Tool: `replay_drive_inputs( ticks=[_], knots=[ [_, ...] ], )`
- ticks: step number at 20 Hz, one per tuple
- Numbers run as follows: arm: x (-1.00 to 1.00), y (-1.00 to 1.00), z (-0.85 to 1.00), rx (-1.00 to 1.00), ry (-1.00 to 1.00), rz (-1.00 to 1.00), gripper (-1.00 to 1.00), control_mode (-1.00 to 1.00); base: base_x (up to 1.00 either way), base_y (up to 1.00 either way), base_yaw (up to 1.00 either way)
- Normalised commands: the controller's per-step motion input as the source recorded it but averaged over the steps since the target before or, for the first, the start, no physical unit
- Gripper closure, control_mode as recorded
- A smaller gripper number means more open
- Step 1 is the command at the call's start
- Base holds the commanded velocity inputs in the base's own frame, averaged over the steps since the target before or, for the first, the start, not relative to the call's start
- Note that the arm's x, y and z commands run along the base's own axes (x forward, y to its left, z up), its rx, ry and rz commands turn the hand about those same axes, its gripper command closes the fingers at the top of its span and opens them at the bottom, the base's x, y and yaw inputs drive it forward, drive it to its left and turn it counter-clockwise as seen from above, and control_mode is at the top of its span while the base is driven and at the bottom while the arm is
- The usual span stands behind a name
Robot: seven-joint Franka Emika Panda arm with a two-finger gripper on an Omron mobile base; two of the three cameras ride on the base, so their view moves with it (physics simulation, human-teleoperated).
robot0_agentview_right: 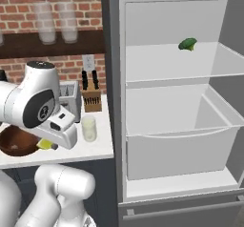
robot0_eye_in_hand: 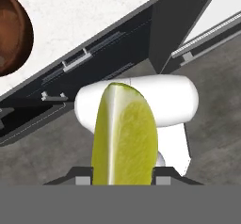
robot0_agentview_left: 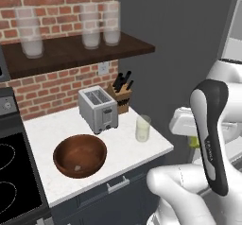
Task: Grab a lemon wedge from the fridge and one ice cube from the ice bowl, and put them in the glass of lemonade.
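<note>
While the gripper (robot0_eye_in_hand: 123, 180) is clamped on the wedge (robot0_eye_in_hand: 124, 136), it hangs out past the counter (robot0_agentview_left: 118, 141) edge, over the floor, in front of the counter and fridge (robot0_agentview_right: 171, 102). Beyond that edge, the glass (robot0_agentview_left: 142, 128) stands near the counter's front corner with bare top around it. Left of it sits the bowl (robot0_agentview_left: 79, 156), an ice cube (robot0_agentview_left: 78, 168) inside. Behind stand a toaster (robot0_agentview_left: 97, 108) and knife block (robot0_agentview_left: 122, 94). The fridge stands open, a green item (robot0_agentview_right: 187, 44) on its upper shelf.

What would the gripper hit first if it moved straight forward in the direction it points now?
Probably the robot's own white base, and the grey floor after it. The gripper, holding the lemon wedge, points down beside the counter; depth is unclear.
</note>
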Motion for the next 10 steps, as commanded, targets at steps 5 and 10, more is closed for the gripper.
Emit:
replay_drive_inputs(
  ticks=[5, 10],
  knots=[
    [0.47, 0.48, 0.0, -0.07, 0.01, -0.05, 1.0, -1.0, 0.0, 0.0, 0.0],
    [0.47, 0.54, 0.01, -0.13, 0.03, 0.01, 1.0, -1.0, 0.0, 0.0, 0.0]
  ],
)
